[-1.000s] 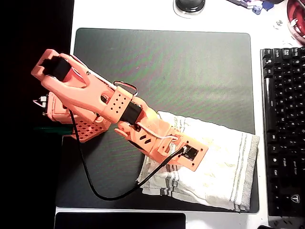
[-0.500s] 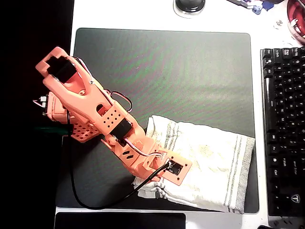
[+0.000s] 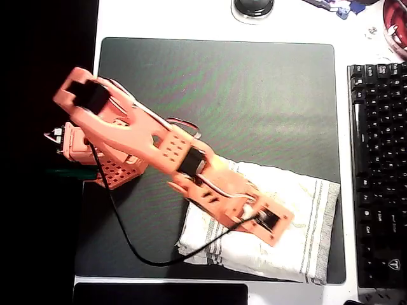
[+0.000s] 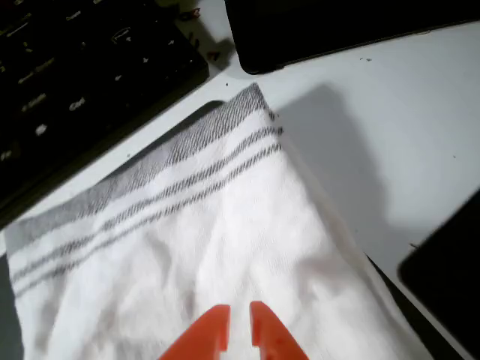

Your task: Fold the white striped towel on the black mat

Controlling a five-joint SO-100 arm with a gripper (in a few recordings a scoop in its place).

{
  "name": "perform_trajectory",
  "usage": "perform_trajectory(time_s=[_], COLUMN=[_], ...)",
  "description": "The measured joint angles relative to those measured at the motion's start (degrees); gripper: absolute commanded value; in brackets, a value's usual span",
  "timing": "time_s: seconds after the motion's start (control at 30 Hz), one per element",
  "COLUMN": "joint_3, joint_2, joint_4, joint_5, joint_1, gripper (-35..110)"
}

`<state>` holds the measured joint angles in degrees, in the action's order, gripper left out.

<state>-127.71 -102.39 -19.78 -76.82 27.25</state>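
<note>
Little text can be read anywhere; most key legends on the black keyboard (image 3: 379, 171) are too blurred.

Bare black mat (image 3: 254, 95) (keyboard (image 3: 378, 171) rightward)

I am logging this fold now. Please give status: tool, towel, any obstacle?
Tool over the white striped towel, tips nearly closed, nothing visibly held. Towel mostly flat on lower right of the black mat. Keyboard close beside towel's striped edge.
</note>
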Motion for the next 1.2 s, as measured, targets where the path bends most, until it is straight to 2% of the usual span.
perform_trajectory(time_s=[0.37, 0.63, 0.83, 1.2], joint_3=[40.61, 51.77, 40.96, -7.47], joint_2=[41.31, 50.8, 39.55, -8.96], joint_4=[-3.6, -7.03, -7.65, 0.79], joint_5=[10.37, 11.6, 11.43, -0.7], joint_1=[-1.23, -0.62, -0.26, 4.66], gripper=[0, 0, 0, 0])
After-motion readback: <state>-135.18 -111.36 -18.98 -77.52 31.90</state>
